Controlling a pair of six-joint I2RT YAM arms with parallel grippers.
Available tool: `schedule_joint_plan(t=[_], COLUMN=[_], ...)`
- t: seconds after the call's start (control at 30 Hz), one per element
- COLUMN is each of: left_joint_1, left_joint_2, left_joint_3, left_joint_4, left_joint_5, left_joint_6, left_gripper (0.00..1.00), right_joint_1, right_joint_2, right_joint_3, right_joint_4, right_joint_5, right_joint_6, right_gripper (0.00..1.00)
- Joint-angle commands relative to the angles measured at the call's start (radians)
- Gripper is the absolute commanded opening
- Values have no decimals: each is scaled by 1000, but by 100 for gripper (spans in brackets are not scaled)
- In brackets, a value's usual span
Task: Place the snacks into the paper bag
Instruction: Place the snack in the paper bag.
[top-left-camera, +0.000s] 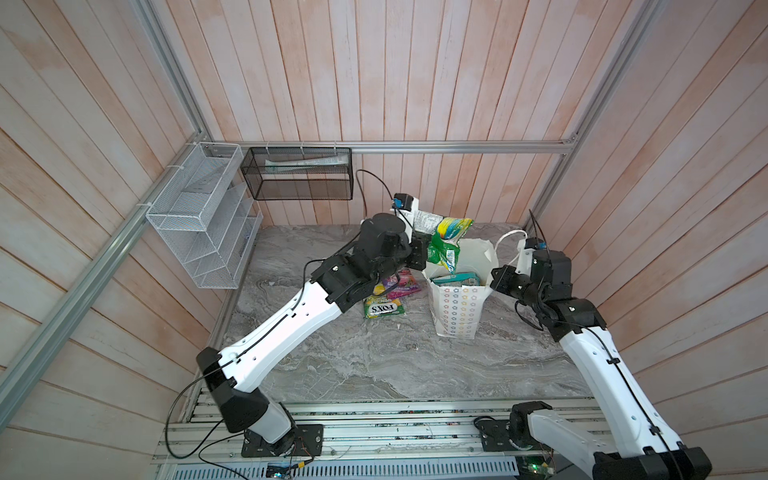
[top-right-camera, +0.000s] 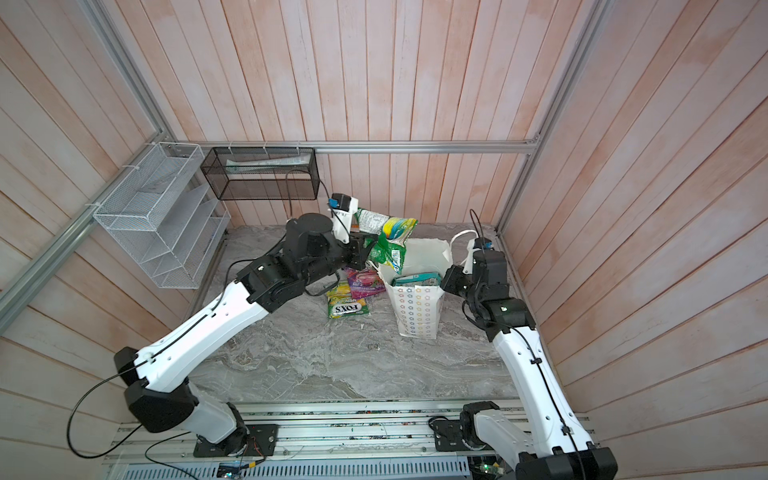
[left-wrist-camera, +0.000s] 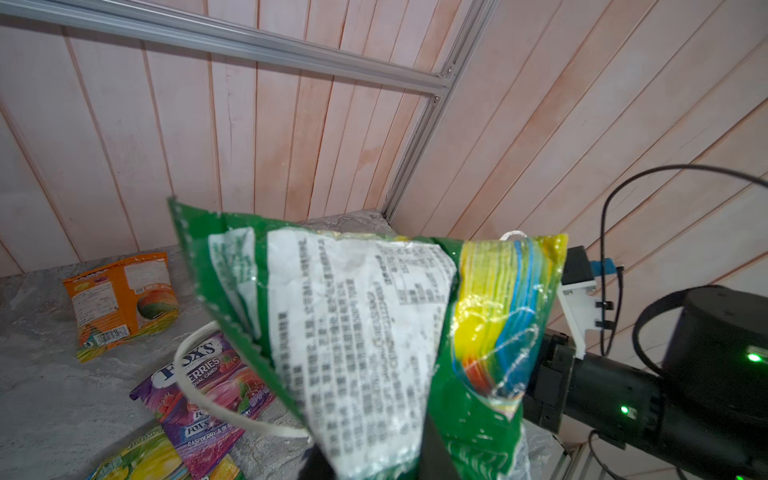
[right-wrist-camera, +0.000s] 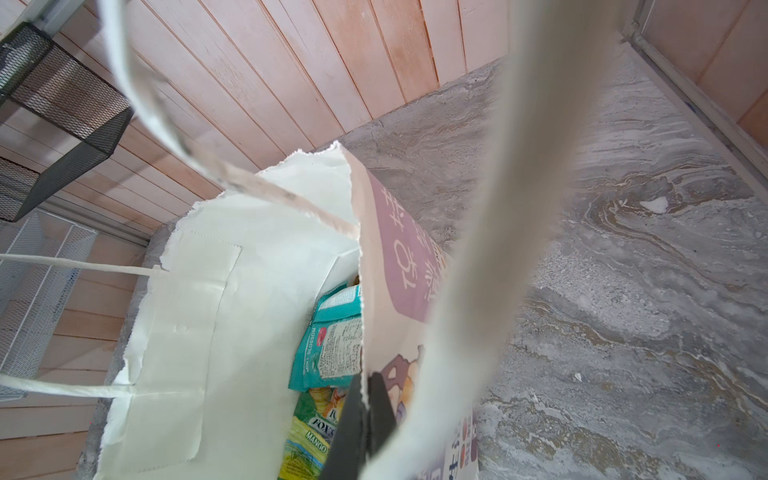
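My left gripper (top-left-camera: 428, 254) (left-wrist-camera: 374, 457) is shut on a green snack pouch (top-left-camera: 446, 243) (top-right-camera: 390, 245) (left-wrist-camera: 374, 332), which hangs over the open mouth of the white paper bag (top-left-camera: 457, 309) (top-right-camera: 417, 309). The right gripper (top-left-camera: 495, 276) (right-wrist-camera: 368, 399) is shut on the bag's rim (right-wrist-camera: 361, 291), one finger inside and one outside. Inside the bag lie a teal pouch (right-wrist-camera: 332, 336) and a mango pouch (right-wrist-camera: 311, 432). On the table left of the bag lie a purple pouch (top-left-camera: 399, 284) (left-wrist-camera: 203, 395), a yellow-green FOX'S pouch (top-left-camera: 382, 308) and an orange pouch (left-wrist-camera: 120, 303).
A white wire-mesh rack (top-left-camera: 199, 216) and a black mesh basket (top-left-camera: 299, 172) hang on the wall at the back left. Wood-panel walls close in the marble table (top-left-camera: 374, 365) on three sides. A bag handle cord (right-wrist-camera: 498, 249) hangs blurred before the right wrist camera.
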Motion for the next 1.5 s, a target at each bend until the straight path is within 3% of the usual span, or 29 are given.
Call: schedule_joint_plan(t=[0.0,0.33,0.67,0.77,0.93,1.2,1.33,1.4,1.47], left_joint_1=[-21,-70,-73,-99,-111,-112,-110,-92,-19], left_joint_2=[100,430,505,511,511,406,251,172,109], left_joint_3=[127,469,475,474,473,505,389,287,209], left_joint_4=[-40,-190,-219,-216,-220,-246,-178,-116,-93], left_joint_5=[-26,-89,-115,-103,-92,-43,-134,-160,-132], left_joint_6=[73,148,129,127,120,110,132,141,90], left_gripper=[22,22,23,34,43,82,100,100,100], right_joint_1=[-3,-3,-3,-3,-4,-4,-4,-4,-4], right_joint_2=[-34,-64,-71,-70,-69,-70,-74,-73,-75], right_joint_3=[-14,-37,-42,-41,-39,-47,-51,-51,-50], right_joint_4=[41,28,21,25,24,25,26,27,27], right_joint_5=[13,40,57,55,51,55,60,60,61], right_joint_6=[-12,-16,-24,-22,-21,-22,-25,-27,-27], right_gripper=[0,0,0,0,0,0,0,0,0])
